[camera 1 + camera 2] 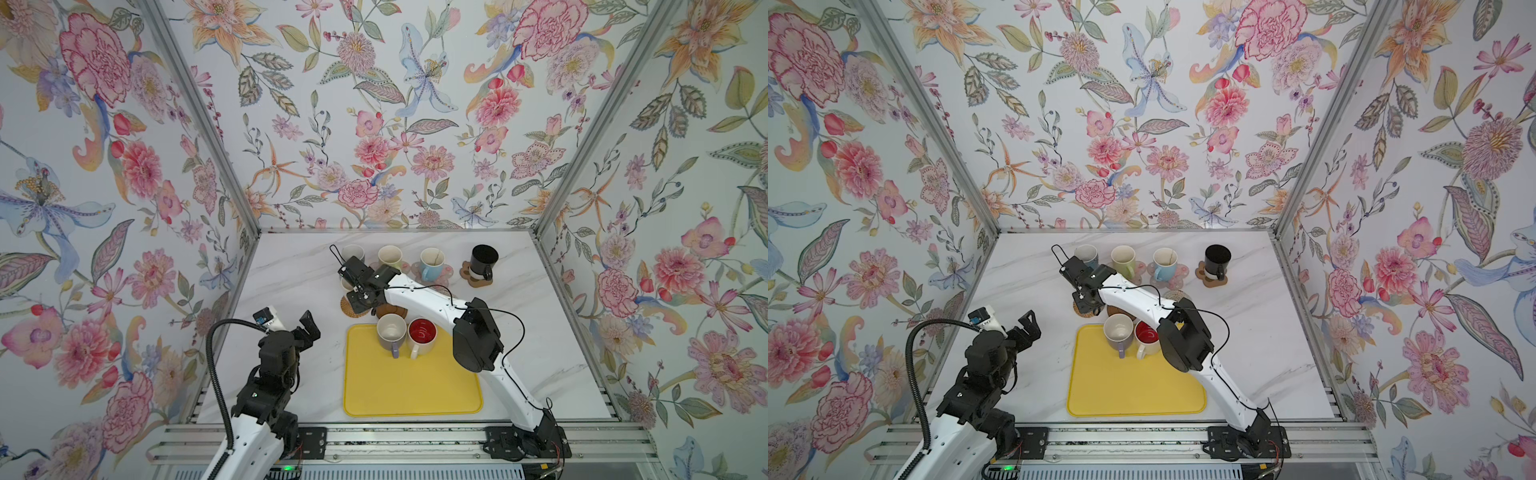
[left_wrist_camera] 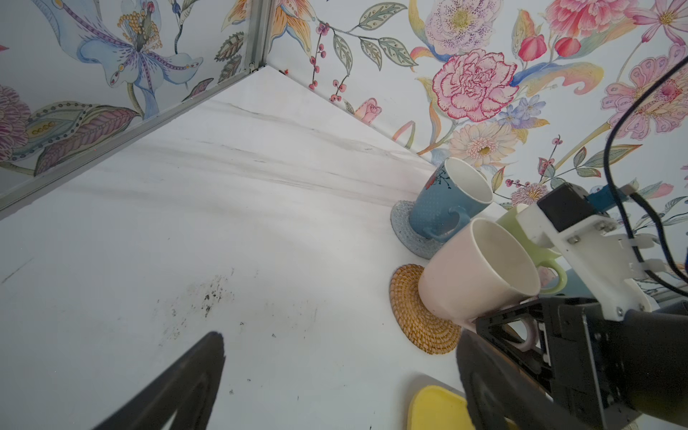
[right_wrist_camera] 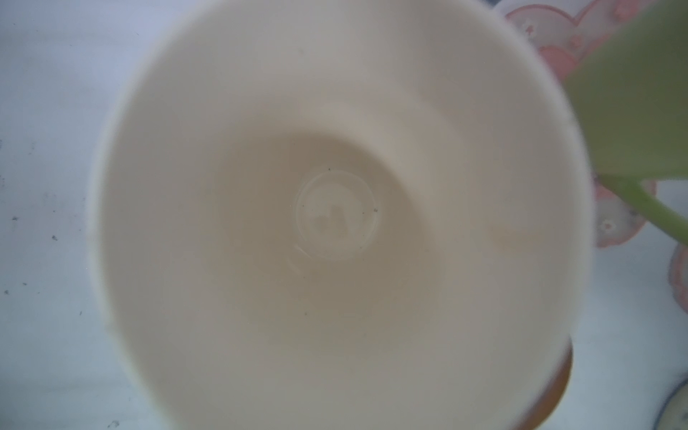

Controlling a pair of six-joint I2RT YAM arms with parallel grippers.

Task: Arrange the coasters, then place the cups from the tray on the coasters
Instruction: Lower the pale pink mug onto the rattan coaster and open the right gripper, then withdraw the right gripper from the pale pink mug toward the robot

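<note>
Pale pink cup point(image 2: 480, 271) sits on the round rattan coaster point(image 2: 413, 312), right of centre in the left wrist view, with the right end effector point(image 2: 515, 327) clamped on its handle. The left end effector point(image 1: 309, 330) hangs left of the yellow tray point(image 1: 411, 390) in a top view, jaws wide and holding nothing.

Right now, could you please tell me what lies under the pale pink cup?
The round rattan coaster; the pale pink cup hides part of it, so contact is unclear.
</note>
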